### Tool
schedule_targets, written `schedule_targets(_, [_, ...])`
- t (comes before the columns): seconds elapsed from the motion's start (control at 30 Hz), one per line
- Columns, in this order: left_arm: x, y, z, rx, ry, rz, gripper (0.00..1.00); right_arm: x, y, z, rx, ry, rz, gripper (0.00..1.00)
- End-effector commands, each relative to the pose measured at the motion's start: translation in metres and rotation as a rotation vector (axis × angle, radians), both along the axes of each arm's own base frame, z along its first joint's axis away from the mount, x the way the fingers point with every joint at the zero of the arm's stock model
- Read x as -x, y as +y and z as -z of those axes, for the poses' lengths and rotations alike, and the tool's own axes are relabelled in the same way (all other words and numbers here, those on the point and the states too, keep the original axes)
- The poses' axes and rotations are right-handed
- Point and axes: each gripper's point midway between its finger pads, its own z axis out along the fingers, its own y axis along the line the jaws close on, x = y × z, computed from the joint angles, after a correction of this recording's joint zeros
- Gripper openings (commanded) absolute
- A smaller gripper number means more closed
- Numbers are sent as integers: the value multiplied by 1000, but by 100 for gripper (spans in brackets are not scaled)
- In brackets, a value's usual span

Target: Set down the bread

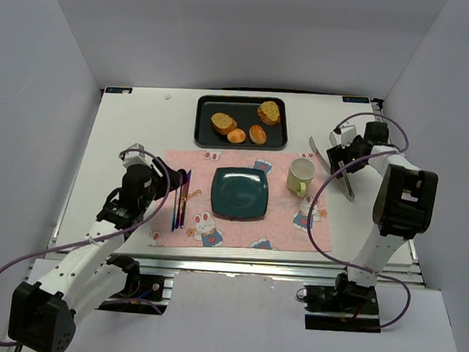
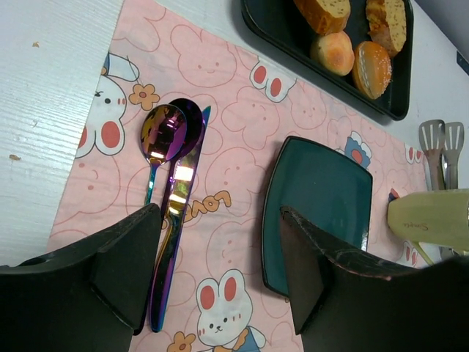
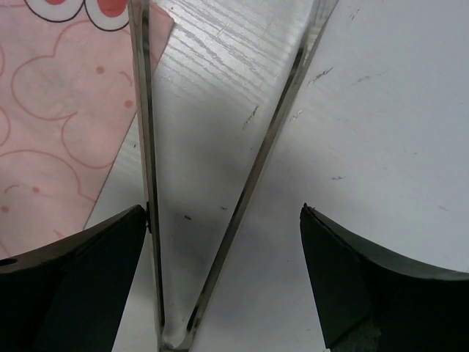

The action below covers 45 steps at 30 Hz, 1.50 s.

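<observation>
Two small round golden-orange buns (image 1: 236, 135) (image 1: 257, 134) lie in a black tray (image 1: 203, 131) at the back, beside two larger toasted pieces (image 1: 223, 123). The buns also show in the left wrist view (image 2: 333, 51) (image 2: 371, 68). A dark teal plate (image 1: 240, 193) (image 2: 322, 198) sits on the pink placemat. My left gripper (image 1: 160, 183) (image 2: 220, 271) is open and empty, above the mat's left edge, just left of the cutlery. My right gripper (image 1: 343, 154) (image 3: 223, 249) is open over metal tongs (image 1: 348, 186) (image 3: 267, 147); its left finger touches one tong arm.
A pink rabbit-print placemat (image 1: 275, 227) covers the table's middle. A purple spoon (image 2: 163, 136) and knife lie on its left side (image 1: 181, 198). A pale yellow mug (image 1: 300, 175) (image 2: 432, 220) stands right of the plate. Grey walls enclose the table.
</observation>
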Motion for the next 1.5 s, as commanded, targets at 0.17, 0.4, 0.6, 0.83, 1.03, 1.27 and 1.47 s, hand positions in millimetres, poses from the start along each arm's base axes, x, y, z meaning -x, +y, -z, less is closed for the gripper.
schedule_targets(0.17, [-9, 3, -18, -15, -25, -16, 75, -10, 10, 14, -44, 52, -20, 88])
schedule_targets(0.4, [-8, 2, -14, -4, -20, -17, 75, 2, 11, 38, -35, 116, -21, 70])
schedule_targets(0.6, [-7, 4, -18, -9, -28, -24, 75, 1, 0, 42, 20, 103, 10, 30])
schedule_targets(0.83, [-6, 4, -20, -4, -35, -25, 74, -27, 12, -38, -52, -87, 4, 14])
schedule_targets(1.03, [-10, 0, -26, 17, -57, -17, 74, -48, 74, -137, -155, -200, -169, 26])
schedule_targets(1.27, [-12, -4, -29, 36, -64, -8, 74, -48, 150, -175, -154, -269, -345, 40])
schedule_targets(1.47, [-10, -3, -29, 46, -66, -15, 74, -39, 197, -188, -151, -302, -449, 40])
